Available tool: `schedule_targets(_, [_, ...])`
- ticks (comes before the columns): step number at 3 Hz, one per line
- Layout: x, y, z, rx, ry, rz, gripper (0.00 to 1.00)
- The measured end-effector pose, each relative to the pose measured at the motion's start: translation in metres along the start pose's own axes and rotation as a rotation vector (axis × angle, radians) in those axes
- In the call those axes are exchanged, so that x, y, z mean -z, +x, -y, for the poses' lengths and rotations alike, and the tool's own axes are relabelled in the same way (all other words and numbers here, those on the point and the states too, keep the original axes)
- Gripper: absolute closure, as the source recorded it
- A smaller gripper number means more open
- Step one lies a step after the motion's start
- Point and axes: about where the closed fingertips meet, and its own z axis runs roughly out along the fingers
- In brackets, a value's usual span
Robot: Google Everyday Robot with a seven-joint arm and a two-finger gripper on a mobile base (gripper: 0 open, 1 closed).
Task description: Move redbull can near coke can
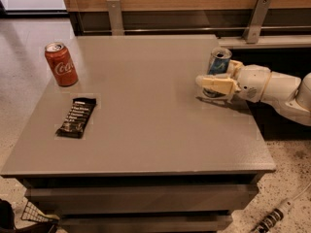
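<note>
The redbull can (219, 62), slim, blue and silver, stands upright near the right edge of the grey table (146, 125). My gripper (222, 75) reaches in from the right and is closing around the can: the near finger (214, 84) crosses its lower front and the far finger (236, 65) lies behind it. The can's base shows below the near finger. The coke can (60, 63), red with white script, stands upright at the table's far left, well apart from the gripper.
A dark snack bar (77, 117) lies flat on the left of the table, in front of the coke can. A wooden wall with metal brackets (256, 18) runs behind the table. A cable (274, 217) lies on the floor at bottom right.
</note>
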Motion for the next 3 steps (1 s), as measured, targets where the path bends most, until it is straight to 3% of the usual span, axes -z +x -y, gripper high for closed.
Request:
schedule_targets(2, [-0.0051, -0.0012, -0.0028, 0.001, -0.009, 0.002, 0.83])
schedule_targets(3, [-0.0075, -0.0018, -0.0041, 0.001, -0.014, 0.002, 1.00])
